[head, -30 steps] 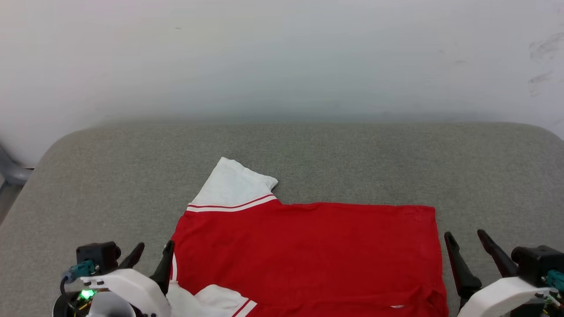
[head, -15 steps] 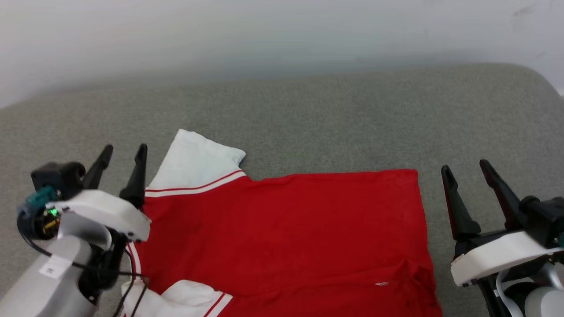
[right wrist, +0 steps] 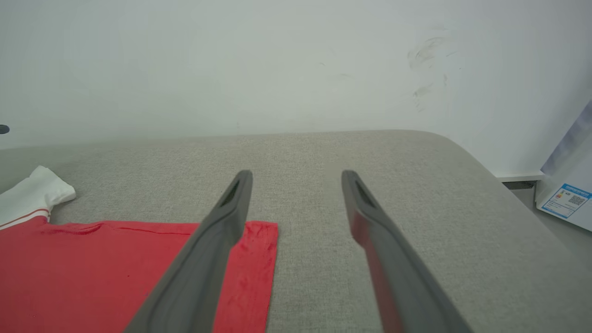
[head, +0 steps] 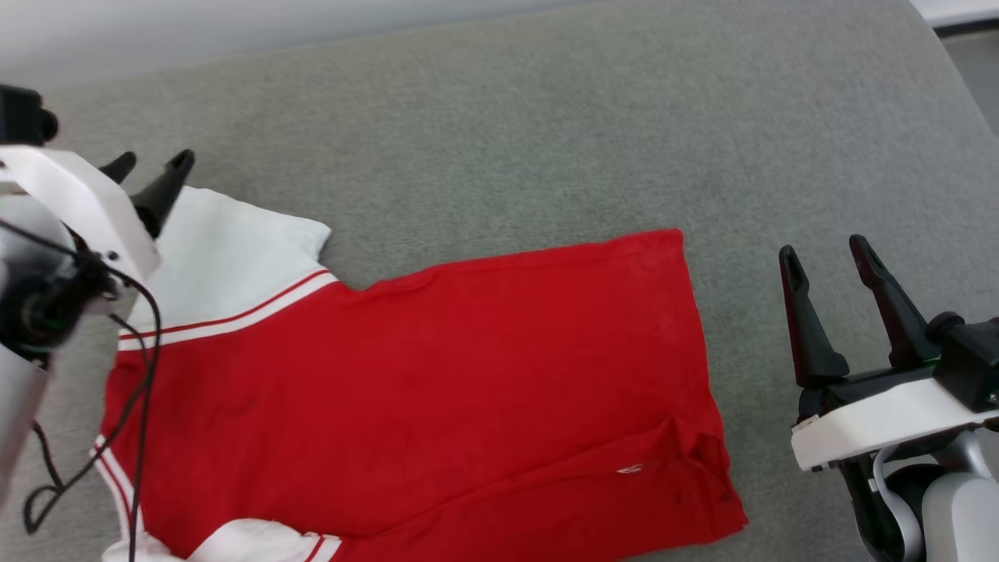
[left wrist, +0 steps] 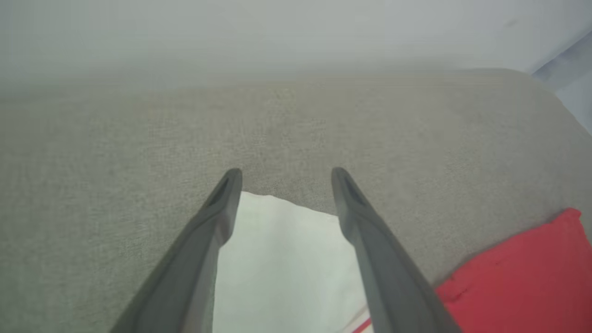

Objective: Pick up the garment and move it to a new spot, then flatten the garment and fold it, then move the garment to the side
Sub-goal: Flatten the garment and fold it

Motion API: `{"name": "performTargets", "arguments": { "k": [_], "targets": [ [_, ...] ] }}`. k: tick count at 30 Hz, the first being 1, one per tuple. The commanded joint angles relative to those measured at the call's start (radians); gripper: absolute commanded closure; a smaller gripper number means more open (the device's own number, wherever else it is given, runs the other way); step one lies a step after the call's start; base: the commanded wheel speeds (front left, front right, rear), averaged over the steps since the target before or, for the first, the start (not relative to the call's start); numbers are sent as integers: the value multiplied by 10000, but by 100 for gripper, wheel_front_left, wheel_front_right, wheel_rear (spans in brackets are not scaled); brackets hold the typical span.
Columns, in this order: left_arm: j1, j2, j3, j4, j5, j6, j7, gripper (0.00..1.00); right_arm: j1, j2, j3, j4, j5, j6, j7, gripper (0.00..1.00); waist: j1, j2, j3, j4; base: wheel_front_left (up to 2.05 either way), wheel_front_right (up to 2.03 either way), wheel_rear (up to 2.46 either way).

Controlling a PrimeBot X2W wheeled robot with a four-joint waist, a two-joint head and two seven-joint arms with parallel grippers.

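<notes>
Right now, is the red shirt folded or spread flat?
Spread, not folded: the garment lies open on the grey cushion, both white sleeves showing.

Garment [head: 406, 375]: plain red body; white sleeve [head: 226, 250] edged with a red-and-white stripe band; small white mark near the hem. Cushion [head: 546, 117]: mottled grey-green weave. Wall [right wrist: 231, 69]: off-white with dark scuffs. Left gripper [head: 154, 160] and right gripper [head: 823, 248]: black jaws on white housings. Label [right wrist: 565, 200]: white with blue print.
</notes>
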Motion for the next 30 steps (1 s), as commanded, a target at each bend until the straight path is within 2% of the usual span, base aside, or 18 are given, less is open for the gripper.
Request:
{"name": "performTargets", "arguments": {
  "k": [1,6,10,13,15,16,17,18,19,20,22,30],
  "targets": [
    [-319,152,-79,307,-170,-53,670,0,-171,53,14,71,121,-4,-115,0,-3,0,374,-330,0,0,0],
    [-972,467,-326,1114,-578,-39,2660,0,-288,55,91,309,402,-4,-376,0,-3,0,801,-585,0,0,0],
    [-1217,605,-531,1640,-690,-6,3676,0,-393,54,178,486,609,-4,-535,0,-3,0,1133,-737,0,0,0],
    [-1080,476,-782,2053,-796,11,4373,0,-459,54,224,634,691,-4,-601,0,-3,0,1272,-811,0,0,0],
    [-882,313,-1027,2344,-856,180,4905,0,-506,53,208,702,754,-4,-621,0,-3,0,1321,-825,0,0,0],
    [-748,192,-1120,2498,-940,284,5244,20,-519,53,208,729,772,-4,-630,0,-3,0,1341,-827,0,0,0],
    [-631,79,-1254,2587,-981,337,5534,52,-530,53,202,752,805,-4,-615,0,-3,0,1361,-828,0,0,0],
    [-592,-37,-1267,2652,-1085,378,5663,68,-545,53,200,766,824,-4,-595,0,-3,0,1386,-826,0,0,0],
    [-568,-138,-1329,2691,-1103,393,5817,94,-565,53,203,791,864,-4,-551,0,-3,0,1407,-822,0,0,0],
    [-525,-226,-1408,2763,-1159,427,6014,100,-596,53,197,795,866,-4,-524,0,-3,0,1423,-818,0,0,0],
    [-764,-367,-1386,2799,-1117,416,5911,100,-616,54,265,848,1005,-4,-315,0,-3,0,1420,-788,0,0,0],
    [-1427,-195,-1268,2713,-668,202,4969,100,-878,53,408,1440,1615,-4,519,0,-3,0,909,-478,0,0,0]
  ]
}}
